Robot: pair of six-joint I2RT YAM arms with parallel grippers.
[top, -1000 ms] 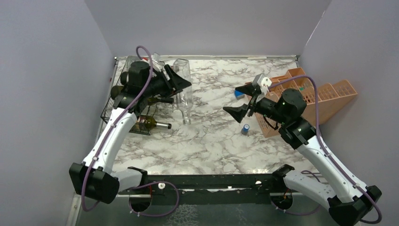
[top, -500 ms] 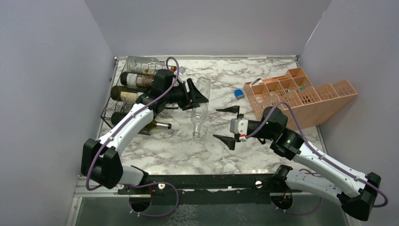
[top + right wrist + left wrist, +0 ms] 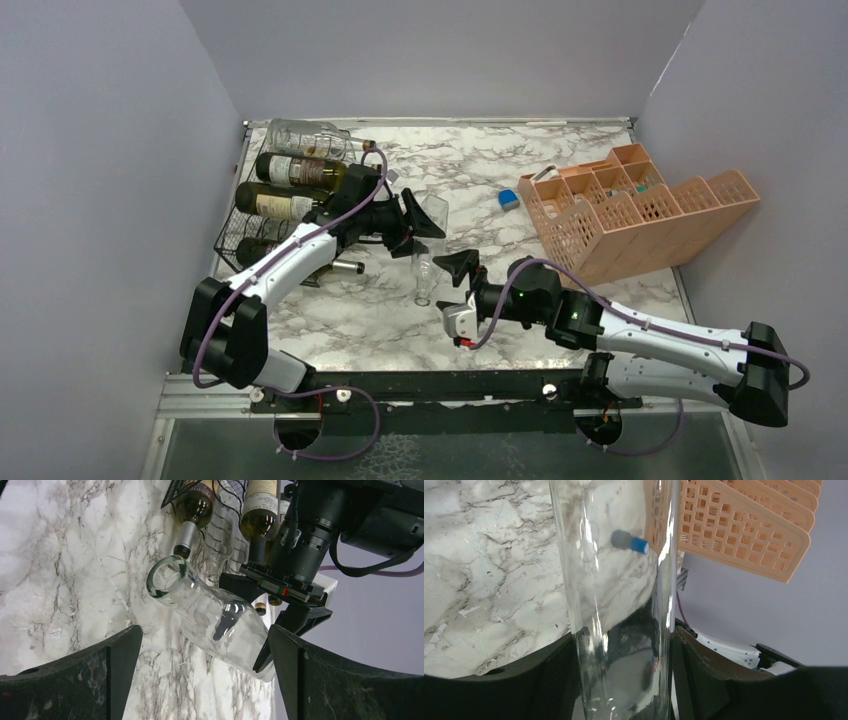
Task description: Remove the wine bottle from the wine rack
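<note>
The black wire rack stood at the left edge of the marble tabletop. It held a clear top bottle lying across its upper tier and dark bottles with pale labels on the wavy tiers below, their necks pointing right.

Just right of the rack, the left end effector was clenched on the bottle, its black fingers pressed against either side of the wide body. The bottle was clear, empty glass with no label. It was off the rack, over the tabletop, tilted with its open mouth low. Whether the mouth touched the tabletop could not be told.

The right end effector sat just beside the bottle's neck, jaws spread wide and gripping nothing, apart from the glass.

Farther right, a small blue thing lay near the salmon-orange crate. The crate had stepped, perforated compartments; what lay in them was too small to tell.
</note>
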